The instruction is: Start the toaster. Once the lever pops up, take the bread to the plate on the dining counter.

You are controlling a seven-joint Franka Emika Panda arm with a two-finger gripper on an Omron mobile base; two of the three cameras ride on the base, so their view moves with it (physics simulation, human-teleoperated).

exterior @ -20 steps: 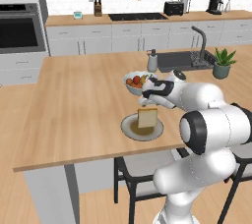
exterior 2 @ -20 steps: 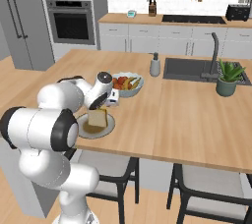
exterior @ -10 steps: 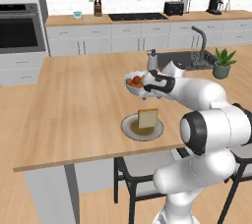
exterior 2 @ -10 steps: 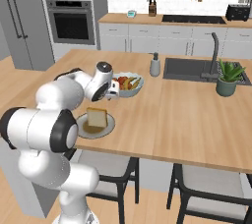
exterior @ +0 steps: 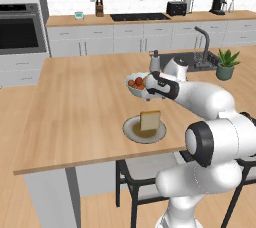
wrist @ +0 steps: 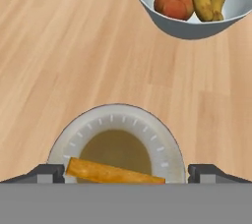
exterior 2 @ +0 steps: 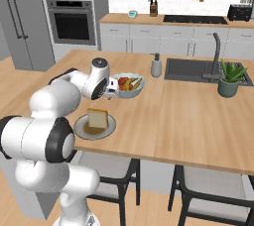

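The bread [exterior: 150,120] [exterior 2: 97,118] [wrist: 113,173] stands on edge on the plate [exterior: 131,131] [exterior 2: 79,128] [wrist: 113,120], near the front edge of the dining counter [exterior: 75,107] [exterior 2: 188,116] [wrist: 59,46]. My gripper [exterior: 151,85] [exterior 2: 113,89] [wrist: 127,174] hangs above the plate, beside the fruit bowl, open and holding nothing. In the hand view the slice's top edge lies between my fingertips [wrist: 47,171] but well below them. The black toaster [exterior: 176,8] [exterior 2: 239,12] sits far off on the back worktop.
A white fruit bowl [exterior: 136,84] [exterior 2: 127,84] [wrist: 192,26] stands just behind the plate. Further back are a soap dispenser [exterior: 155,62] [exterior 2: 157,65], a sink with its faucet [exterior: 202,42] [exterior 2: 214,54], and a potted plant [exterior: 226,64] [exterior 2: 229,79]. Chairs are tucked under the counter's front edge.
My gripper has risen from the bread and drawn back toward the fruit bowl, still open. The bread stays on the plate.
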